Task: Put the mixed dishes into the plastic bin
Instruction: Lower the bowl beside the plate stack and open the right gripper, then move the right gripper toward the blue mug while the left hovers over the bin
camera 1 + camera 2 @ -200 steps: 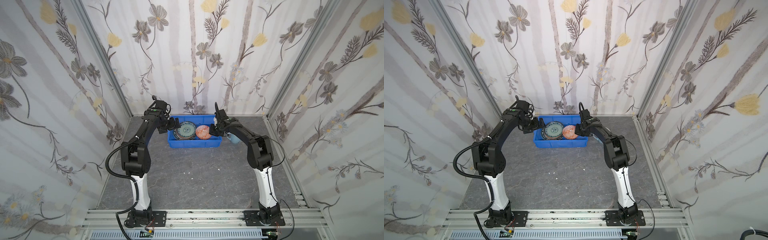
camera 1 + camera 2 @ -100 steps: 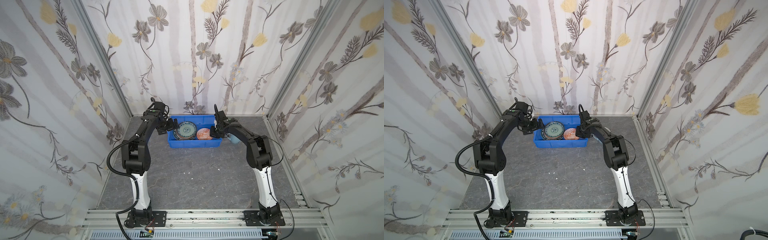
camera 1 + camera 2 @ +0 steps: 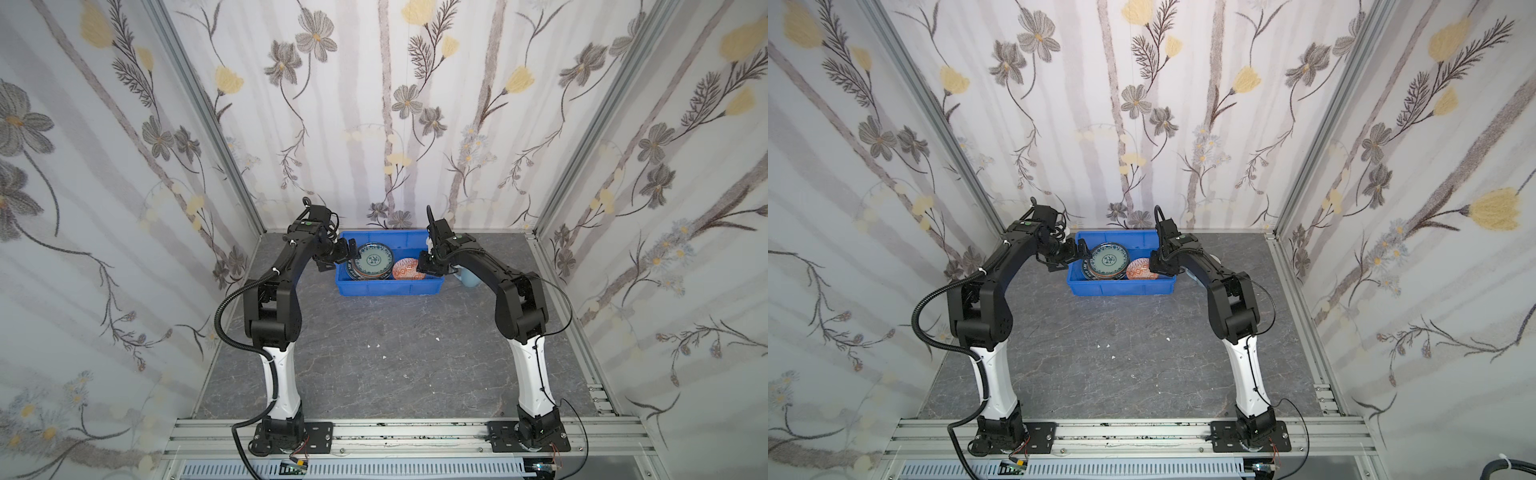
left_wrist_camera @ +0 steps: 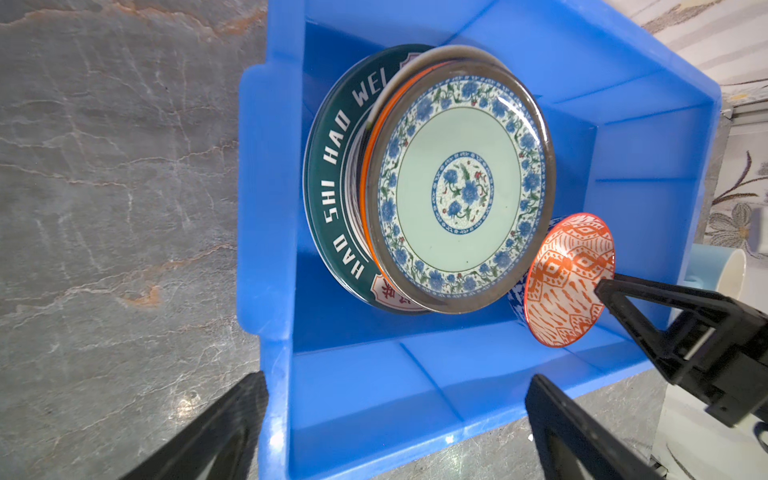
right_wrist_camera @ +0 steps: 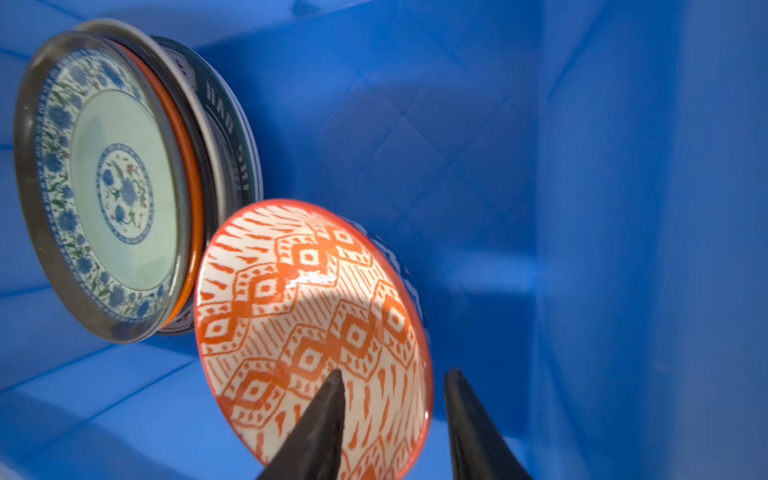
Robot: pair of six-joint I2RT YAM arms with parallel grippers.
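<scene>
Plates [image 3: 371,262] sit stacked in the left half of the bin [image 3: 390,287], with the teal pattern on top. The bowl [image 3: 409,268] is in the right half, tilted, its rim right by the stack. My right gripper [image 5: 395,374] is down at that bowl with its jaws part open. One finger is inside the bowl and one outside, with the rim between them and a clear gap on the outer side, so I read it as gripping nothing. Whether the inner finger touches the glaze I can't tell from the wrist view. My left gripper [image 4: 392,382] hangs spread wide and empty above the bin's left end. Mug [image 3: 469,279] stands outside on the table [image 3: 395,353], just beyond the bin's right end, partly behind my right arm
</scene>
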